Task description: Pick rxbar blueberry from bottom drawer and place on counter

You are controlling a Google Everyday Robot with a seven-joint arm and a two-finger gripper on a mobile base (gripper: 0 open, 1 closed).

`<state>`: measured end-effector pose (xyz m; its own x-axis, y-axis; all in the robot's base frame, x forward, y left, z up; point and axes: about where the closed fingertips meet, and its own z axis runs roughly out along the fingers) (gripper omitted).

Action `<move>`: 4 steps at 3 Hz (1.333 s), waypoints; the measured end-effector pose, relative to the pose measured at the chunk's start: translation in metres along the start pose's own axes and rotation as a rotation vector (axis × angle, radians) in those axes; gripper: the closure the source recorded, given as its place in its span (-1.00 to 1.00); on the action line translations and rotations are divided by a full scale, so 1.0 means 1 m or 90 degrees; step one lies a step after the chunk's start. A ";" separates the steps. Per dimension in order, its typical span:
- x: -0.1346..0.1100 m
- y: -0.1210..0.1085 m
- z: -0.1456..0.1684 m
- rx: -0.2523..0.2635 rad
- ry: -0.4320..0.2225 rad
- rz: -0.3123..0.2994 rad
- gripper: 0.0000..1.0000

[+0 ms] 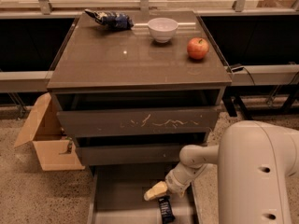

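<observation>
The rxbar blueberry (165, 209), a small dark bar with pale print, lies on the floor of the open bottom drawer (121, 195) near its front right. My gripper (156, 191) reaches down into the drawer on the white arm from the right. Its pale fingertips (153, 192) hang just above and to the left of the bar's upper end. The counter (131, 59) is the glossy grey-brown top of the cabinet above.
On the counter stand a white bowl (162, 29), a red apple (197, 48) and a blue-and-white snack bag (110, 18). The scratched-front drawer (140, 122) and the middle drawer (126, 154) sit above. An open cardboard box (46, 139) stands on the floor to the left.
</observation>
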<state>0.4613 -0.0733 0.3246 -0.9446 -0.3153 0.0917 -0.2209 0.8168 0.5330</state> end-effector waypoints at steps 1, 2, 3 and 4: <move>-0.012 -0.019 0.012 0.030 -0.021 0.007 -1.00; -0.026 -0.053 0.030 0.065 -0.036 -0.004 -1.00; -0.042 -0.077 0.061 0.076 -0.041 -0.009 -1.00; -0.050 -0.083 0.080 0.052 -0.045 -0.013 -1.00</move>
<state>0.5073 -0.0869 0.2085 -0.9541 -0.2990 0.0202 -0.2560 0.8483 0.4636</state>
